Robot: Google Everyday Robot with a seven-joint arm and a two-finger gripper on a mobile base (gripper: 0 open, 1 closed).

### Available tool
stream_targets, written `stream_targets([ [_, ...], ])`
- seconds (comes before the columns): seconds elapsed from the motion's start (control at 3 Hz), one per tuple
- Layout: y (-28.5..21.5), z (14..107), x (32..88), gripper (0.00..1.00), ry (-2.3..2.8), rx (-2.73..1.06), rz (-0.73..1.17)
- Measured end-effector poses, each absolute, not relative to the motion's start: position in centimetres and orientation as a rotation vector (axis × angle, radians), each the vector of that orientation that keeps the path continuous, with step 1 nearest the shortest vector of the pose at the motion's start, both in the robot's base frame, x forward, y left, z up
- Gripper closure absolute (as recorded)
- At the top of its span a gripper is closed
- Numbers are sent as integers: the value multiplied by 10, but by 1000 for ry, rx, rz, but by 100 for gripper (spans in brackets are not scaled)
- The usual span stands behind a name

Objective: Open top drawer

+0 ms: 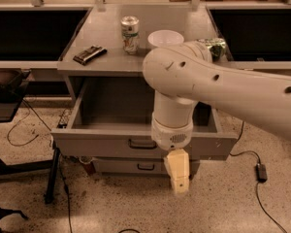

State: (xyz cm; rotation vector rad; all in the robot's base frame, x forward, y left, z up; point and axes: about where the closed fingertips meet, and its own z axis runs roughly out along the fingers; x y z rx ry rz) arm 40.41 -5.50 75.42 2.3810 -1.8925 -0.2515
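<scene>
The top drawer [106, 144] stands pulled far out from under the grey counter, its grey interior [119, 106] bare. Its wide flat front carries a small black centre pull handle [141, 143]. A narrower drawer [136, 166] below it is closed. My gripper [178, 174] hangs from the thick white arm [223, 89] just in front of the drawer front, right of the handle and apart from it, pointing down toward the floor.
On the counter [87, 38] stand a can [130, 34], a white bowl [165, 38], a green can lying on its side and a dark flat packet [89, 54]. Cables [24, 130] and a black stand leg [52, 178] lie on the speckled floor at left; a power adapter [261, 172] lies at right.
</scene>
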Motion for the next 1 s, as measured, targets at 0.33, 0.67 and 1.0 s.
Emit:
stream_targets([
  [0.33,-45,760,435,0,-1972,2415,-217],
  [0.67,-31,759,478,0,-2040,2437,-211],
  [1.0,-14,752,522,0,-2093,2440,-234],
])
